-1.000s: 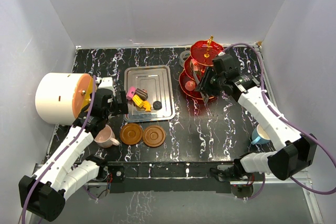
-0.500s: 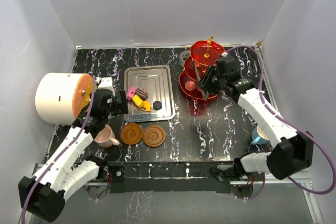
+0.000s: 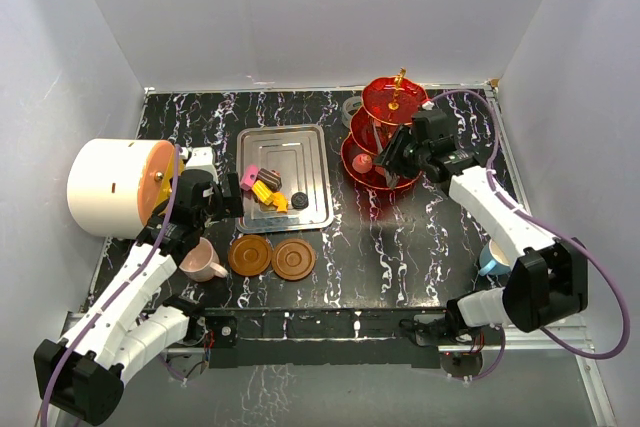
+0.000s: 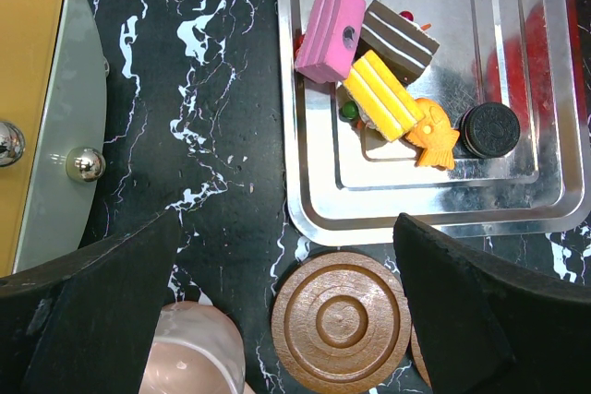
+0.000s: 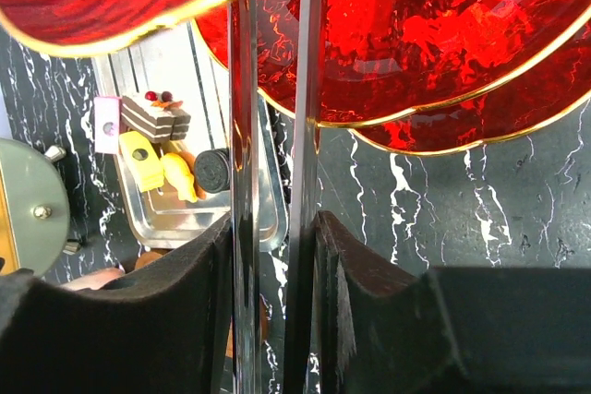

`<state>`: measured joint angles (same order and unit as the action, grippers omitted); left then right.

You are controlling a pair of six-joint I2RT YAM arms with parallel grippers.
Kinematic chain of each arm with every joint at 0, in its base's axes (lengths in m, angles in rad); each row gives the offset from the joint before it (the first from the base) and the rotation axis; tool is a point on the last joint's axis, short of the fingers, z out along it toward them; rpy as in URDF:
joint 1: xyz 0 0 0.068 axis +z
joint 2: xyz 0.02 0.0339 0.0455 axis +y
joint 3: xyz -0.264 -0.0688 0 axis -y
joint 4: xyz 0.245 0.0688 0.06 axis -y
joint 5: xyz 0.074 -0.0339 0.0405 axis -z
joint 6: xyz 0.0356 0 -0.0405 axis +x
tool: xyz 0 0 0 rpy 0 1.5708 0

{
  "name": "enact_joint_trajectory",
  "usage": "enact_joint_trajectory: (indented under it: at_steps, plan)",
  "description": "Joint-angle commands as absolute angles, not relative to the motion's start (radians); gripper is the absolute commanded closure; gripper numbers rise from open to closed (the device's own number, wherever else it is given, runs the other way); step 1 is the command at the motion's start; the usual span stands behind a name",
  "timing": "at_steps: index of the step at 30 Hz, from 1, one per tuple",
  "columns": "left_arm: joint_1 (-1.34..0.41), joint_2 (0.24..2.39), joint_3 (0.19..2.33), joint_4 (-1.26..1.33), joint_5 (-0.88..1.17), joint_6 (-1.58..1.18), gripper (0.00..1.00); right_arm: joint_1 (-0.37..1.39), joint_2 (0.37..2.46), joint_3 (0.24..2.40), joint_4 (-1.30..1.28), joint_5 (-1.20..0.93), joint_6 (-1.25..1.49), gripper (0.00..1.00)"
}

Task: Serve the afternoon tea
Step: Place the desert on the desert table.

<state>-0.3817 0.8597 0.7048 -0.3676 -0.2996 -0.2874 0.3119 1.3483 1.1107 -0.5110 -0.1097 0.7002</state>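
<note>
While the left gripper (image 4: 286, 320) is held wide open and empty above the black marbled table (image 3: 430, 237), the right gripper (image 5: 274, 228) is closed on silver tongs (image 5: 245, 136), whose 2 arms run up between its fingers (image 5: 360, 265). The tongs are reached in under the stand (image 3: 378, 97), which is placed at the back of the table, right of centre. The stand is seen as 3 red see-through tiers with gold rims, stacked on a gold stem (image 3: 400, 77); 1 pink sweet (image 3: 364, 160) is seen on the lowest tier.

5 sweets are left on the tray (image 4: 416, 223): a pink block (image 4: 330, 32), a brown layered slice (image 4: 399, 41), a yellow striped bar (image 4: 381, 94), an orange fish shape (image 4: 434, 131) and a black round cookie (image 4: 490, 129). The first 4 are piled touching, and the cookie is set just beside the fish.

2 brown ringed saucers (image 3: 250, 255) (image 3: 293, 260) are laid side by side just before the tray, both bare. The pink cup (image 3: 203, 262) is stood on the table just left of them, under the left wrist. The blue cup (image 3: 492, 259) is stood near the right edge, partly hidden by the right arm.
</note>
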Motion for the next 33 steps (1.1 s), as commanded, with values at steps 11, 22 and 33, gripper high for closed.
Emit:
enact_joint_trajectory:
  at_steps: [11,22,33]
  plan:
    - [-0.383,0.837,0.707,-0.368,-0.313,-0.278,0.01,0.299,1.314,1.114,-0.477,-0.121,0.647,0.60]
    - [-0.383,0.838,0.707,-0.365,-0.305,-0.279,0.01,0.299,1.211,1.127,-0.591,-0.162,0.626,0.61]
    - [-0.383,0.836,0.710,-0.370,-0.310,-0.282,0.01,0.301,1.144,1.128,-0.695,-0.289,0.498,0.65]
